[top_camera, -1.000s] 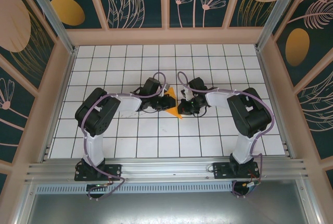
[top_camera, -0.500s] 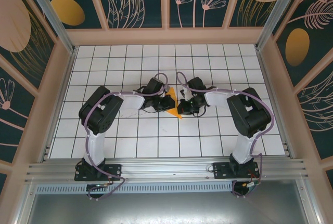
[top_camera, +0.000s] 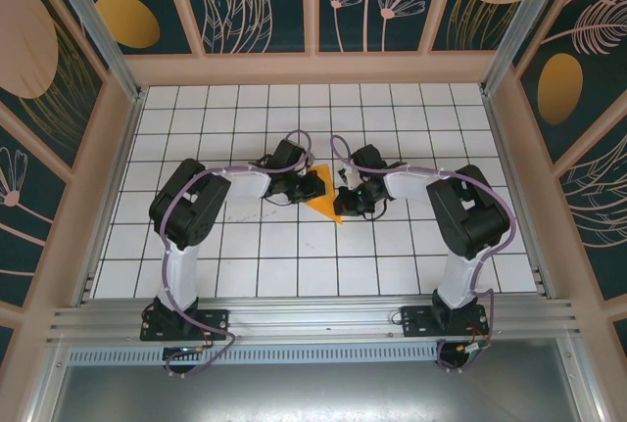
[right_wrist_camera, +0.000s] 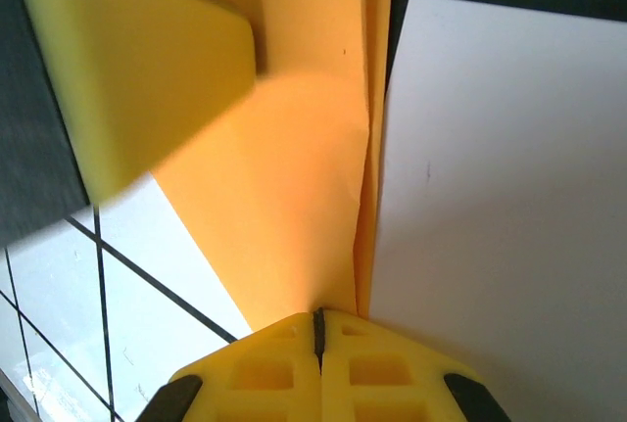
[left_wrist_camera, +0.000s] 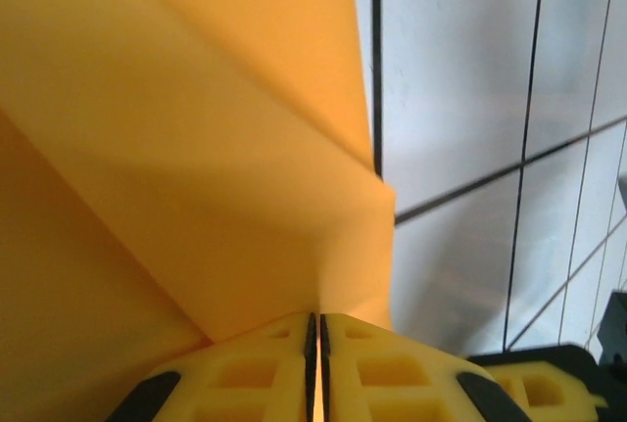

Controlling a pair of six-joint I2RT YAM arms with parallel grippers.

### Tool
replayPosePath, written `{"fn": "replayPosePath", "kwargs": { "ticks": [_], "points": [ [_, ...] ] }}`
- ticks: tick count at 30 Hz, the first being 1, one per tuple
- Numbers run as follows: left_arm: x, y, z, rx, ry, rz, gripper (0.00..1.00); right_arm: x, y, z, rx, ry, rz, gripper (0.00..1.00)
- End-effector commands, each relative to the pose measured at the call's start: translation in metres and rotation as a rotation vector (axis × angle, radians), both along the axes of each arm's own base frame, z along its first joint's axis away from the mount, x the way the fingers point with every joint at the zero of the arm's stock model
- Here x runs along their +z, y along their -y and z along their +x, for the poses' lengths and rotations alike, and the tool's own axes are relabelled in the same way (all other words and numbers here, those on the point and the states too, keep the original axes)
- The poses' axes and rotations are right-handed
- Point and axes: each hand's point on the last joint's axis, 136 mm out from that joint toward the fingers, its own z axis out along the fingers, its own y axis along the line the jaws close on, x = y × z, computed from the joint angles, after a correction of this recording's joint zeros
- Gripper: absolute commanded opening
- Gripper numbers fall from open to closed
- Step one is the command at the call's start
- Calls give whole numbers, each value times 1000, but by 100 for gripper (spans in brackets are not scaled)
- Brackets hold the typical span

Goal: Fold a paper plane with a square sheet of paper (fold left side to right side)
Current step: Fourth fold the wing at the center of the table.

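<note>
The orange sheet of paper, folded narrow with a point toward the near side, lies mid-table between both grippers. My left gripper sits on its left side. In the left wrist view the yellow pads stand shut, with a raised fold of the paper running into the thin slit of the left gripper. My right gripper is at the paper's right edge. Its tips are shut and press against the layered fold of the paper. A finger of the left gripper shows above that fold.
The white tiled table is walled by a pinkish frame at the back and both sides. An aluminium rail runs along the near edge, with both arm bases on it.
My left gripper has shifted a little to the left and toward the back, taking the paper's left flap with it. The right gripper has stayed in place.
</note>
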Motion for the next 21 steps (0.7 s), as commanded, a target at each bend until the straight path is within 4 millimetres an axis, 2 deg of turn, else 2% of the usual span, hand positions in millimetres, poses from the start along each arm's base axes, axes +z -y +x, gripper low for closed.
{"fn": "replayPosePath", "kwargs": {
  "ticks": [1,13,21],
  "points": [
    [-16,-29,28,81,37,91,13,-68,67,-48,-10,-168,-350,0],
    [-23,-63,60,138,74,134,13,-67,67,-50,-8,-176,-348,0],
    [-19,-77,84,163,99,154,14,-68,68,-53,-5,-182,-353,0]
  ]
}}
